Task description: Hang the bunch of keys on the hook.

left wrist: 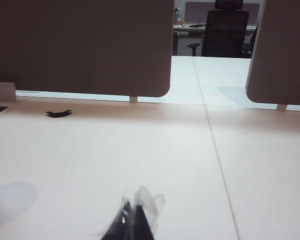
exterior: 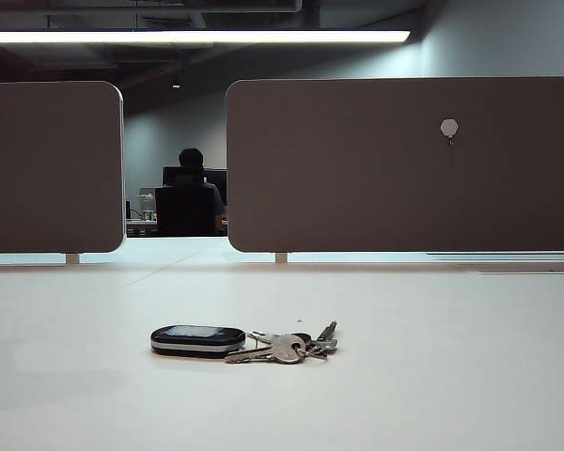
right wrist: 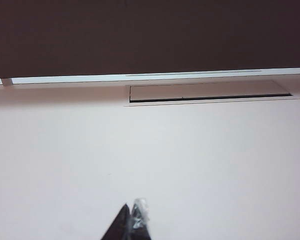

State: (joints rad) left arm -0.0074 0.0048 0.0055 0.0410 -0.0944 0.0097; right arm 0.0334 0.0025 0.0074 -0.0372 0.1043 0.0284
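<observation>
Exterior view shows you the keys (exterior: 280,348) flat on the counter (exterior: 451,376), hook (exterior: 449,128) on the panel; left gripper (left wrist: 132,220) and right gripper (right wrist: 131,220) hang over bare counter, jaws closed, holding nothing.

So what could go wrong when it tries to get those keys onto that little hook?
Three things, I'd guess. The bunch of keys lies flat on the table, so shut, empty fingers may struggle to get under it. The hook is tiny, high on the dark panel, so the ring could miss its thin prong. And the left gripper and right gripper sit back from the keys, which neither wrist view shows.
</observation>
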